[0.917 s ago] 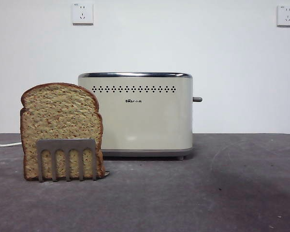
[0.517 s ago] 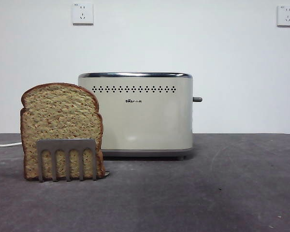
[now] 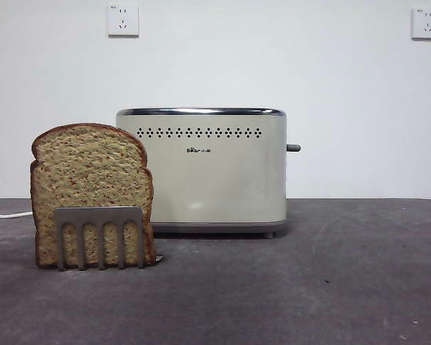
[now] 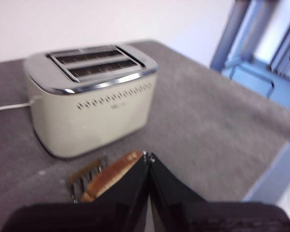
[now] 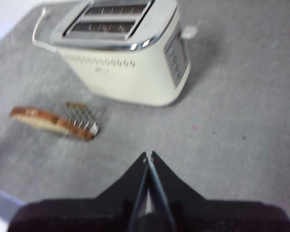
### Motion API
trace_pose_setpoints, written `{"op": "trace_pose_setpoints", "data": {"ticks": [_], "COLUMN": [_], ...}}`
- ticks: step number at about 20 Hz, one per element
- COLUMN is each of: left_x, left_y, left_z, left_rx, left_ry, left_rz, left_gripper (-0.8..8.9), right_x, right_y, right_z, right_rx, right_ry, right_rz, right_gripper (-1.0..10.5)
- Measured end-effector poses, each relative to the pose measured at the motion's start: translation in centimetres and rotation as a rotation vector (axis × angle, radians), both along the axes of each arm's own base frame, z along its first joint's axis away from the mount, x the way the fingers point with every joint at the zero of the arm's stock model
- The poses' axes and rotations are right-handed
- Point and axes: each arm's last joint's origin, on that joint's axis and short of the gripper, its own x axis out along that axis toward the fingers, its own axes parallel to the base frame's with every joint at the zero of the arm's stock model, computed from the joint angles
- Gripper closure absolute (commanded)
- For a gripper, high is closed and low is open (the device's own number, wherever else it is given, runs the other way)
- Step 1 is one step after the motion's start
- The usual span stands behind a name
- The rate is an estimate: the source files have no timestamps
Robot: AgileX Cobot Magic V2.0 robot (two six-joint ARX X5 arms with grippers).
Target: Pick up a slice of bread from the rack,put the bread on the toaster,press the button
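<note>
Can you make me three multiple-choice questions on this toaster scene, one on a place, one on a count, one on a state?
1. Where is the slice of bread?
A. Upright in the rack
B. In a toaster slot
C. Flat on the table

2. How many slots does the toaster have on top?
A. One
B. Two
C. Four

3. How do the jaws of the left gripper and right gripper stand?
A. Both open
B. One clamps the bread
C. Both shut, holding nothing

Answers:
1. A: front view shows the slice standing behind the rack's slotted plate.
2. B: left wrist view shows two long openings, both empty.
3. C: in each wrist view the jaws meet at the tips, apart from everything.
</note>
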Motion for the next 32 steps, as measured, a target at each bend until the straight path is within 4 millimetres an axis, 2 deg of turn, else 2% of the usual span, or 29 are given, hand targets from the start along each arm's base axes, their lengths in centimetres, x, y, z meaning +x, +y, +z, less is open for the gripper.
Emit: {"op": "trace_pose_setpoints", "data": {"ticks": [7,8,10,11,15,20,23,26,32], "left_x": [-0.8,-0.8,-0.7,-0.7,-0.4,1.3,3.2,5.9,10.7], "left_y": [-0.2,-0.2,-0.1,-0.1,-0.4,-1.5,-2.7,-4.5,-9.4], "left_z": [-0.3,-0.3,-0.2,-0.2,0.1,2.1,3.2,3.4,1.1], "left_rx": [0.101,0.109,0.134,0.144,0.158,0.257,0.33,0.437,0.752], "left_ry": [0.019,0.015,0.005,0.003,0.003,-0.018,-0.006,0.021,0.09], "left_rz": [-0.066,-0.059,-0.027,-0.014,-0.053,-0.131,-0.195,-0.244,-0.336], "left_gripper": [8.09,7.45,2.7,1.49,1.49,1.49,1.49,1.49,1.49], "right_x": [-0.1,-0.1,-0.1,-0.1,-0.1,-0.1,-0.1,-0.1,-0.1], "right_y": [0.2,0.2,0.2,0.2,0.2,0.2,0.2,0.2,0.2], "right_z": [0.1,0.1,0.1,0.1,0.1,0.1,0.1,0.1,0.1], "right_rx": [-0.032,-0.033,-0.036,-0.037,-0.037,-0.039,-0.039,-0.04,-0.042], "right_ry": [0.009,0.008,0.006,0.005,0.005,0.004,0.004,0.003,0.002], "right_rz": [0.046,0.046,0.049,0.05,0.05,0.051,0.051,0.052,0.053], "right_gripper": [9.6,9.6,9.6,9.6,9.6,9.6,9.6,9.6,9.6]}}
